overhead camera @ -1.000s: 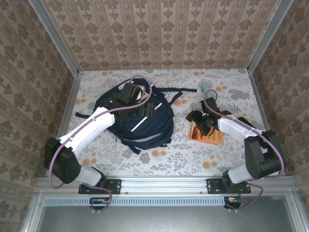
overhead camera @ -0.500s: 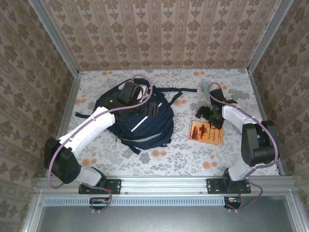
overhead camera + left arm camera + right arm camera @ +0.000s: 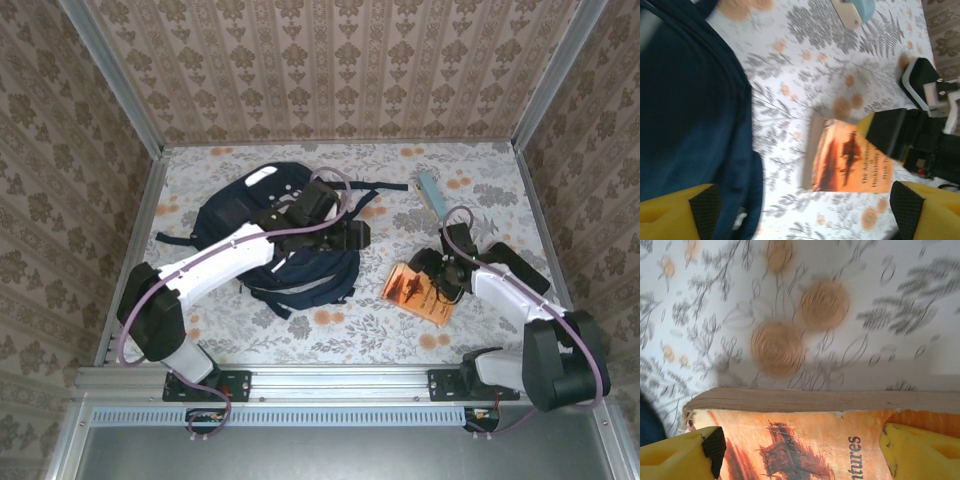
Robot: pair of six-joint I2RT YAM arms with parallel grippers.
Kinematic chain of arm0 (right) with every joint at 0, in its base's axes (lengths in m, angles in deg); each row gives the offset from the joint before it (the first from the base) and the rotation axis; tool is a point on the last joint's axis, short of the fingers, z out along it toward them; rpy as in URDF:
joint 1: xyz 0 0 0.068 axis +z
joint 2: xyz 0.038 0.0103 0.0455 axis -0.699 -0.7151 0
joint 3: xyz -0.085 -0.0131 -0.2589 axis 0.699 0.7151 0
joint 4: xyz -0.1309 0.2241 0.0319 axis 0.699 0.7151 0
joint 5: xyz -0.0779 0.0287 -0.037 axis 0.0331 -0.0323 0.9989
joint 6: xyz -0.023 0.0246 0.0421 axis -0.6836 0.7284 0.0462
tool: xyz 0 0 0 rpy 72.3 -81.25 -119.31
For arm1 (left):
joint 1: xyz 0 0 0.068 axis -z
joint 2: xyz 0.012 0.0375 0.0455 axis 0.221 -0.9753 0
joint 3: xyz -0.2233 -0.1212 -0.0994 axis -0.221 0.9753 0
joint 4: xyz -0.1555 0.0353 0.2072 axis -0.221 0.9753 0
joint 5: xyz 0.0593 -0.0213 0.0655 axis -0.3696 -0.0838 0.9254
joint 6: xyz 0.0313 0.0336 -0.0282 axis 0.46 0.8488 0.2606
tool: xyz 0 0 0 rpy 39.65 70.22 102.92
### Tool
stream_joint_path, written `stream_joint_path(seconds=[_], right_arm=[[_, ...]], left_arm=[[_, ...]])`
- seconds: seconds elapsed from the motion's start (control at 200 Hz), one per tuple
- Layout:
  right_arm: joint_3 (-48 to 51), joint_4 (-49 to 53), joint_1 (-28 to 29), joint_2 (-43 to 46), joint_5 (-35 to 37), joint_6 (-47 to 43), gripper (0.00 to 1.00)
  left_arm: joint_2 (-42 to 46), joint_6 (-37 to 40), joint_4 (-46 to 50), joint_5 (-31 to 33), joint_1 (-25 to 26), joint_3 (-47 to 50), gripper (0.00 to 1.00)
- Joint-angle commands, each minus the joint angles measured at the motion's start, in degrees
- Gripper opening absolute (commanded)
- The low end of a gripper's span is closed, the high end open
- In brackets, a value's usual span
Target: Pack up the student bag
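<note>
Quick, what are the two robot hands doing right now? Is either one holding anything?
The left gripper is open, holding nothing.
The right gripper is open, fingers spread over the orange book, not clamped on it.

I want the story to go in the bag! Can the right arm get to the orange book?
Probably yes. The right end effector hangs just over the orange book with its fingers spread open. Nothing lies on the cover, and the student bag sits apart, off to one side.

The top camera looks down from the near edge over the whole worktop (image 3: 330, 340). Both wrist cameras, the right very close, share the orange book (image 3: 850, 162).
</note>
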Motion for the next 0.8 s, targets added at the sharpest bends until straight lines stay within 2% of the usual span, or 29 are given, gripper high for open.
stream_joint_path(seconds=[0.0, 0.145, 0.325, 0.41, 0.54, 0.68, 0.795], right_arm=[[1.53, 1.78, 1.31, 1.79, -2.50, 2.48, 0.82], [-4.62, 6.63, 1.01, 0.61, 3.07, -7.34, 0.82], [-11.92, 10.94, 0.41, -8.49, 4.71, -16.41, 0.89], [-13.39, 11.89, 0.22, -12.22, 6.29, -17.44, 0.95], [-12.81, 12.27, 0.17, -13.23, 6.07, -16.97, 0.99], [-10.03, 12.85, 0.17, -11.08, 6.31, -16.55, 0.99], [-7.92, 14.21, 0.31, -9.61, 3.78, -15.94, 0.99]], left_arm=[[-1.81, -10.07, -3.01, -1.22, 2.24, 1.14, 0.86], [-4.07, -14.06, -3.28, -1.34, 5.55, 1.33, 0.80], [-6.98, -17.37, -4.56, -1.49, 9.22, 2.23, 0.77], [-7.96, -18.03, -4.90, -1.28, 10.09, 2.41, 0.76], [-8.44, -18.37, -4.94, -0.27, 10.75, 2.62, 0.76], [-8.98, -18.94, -5.01, 0.41, 11.89, 3.44, 0.77], [-8.82, -19.83, -5.74, 0.94, 12.99, 5.16, 0.77]])
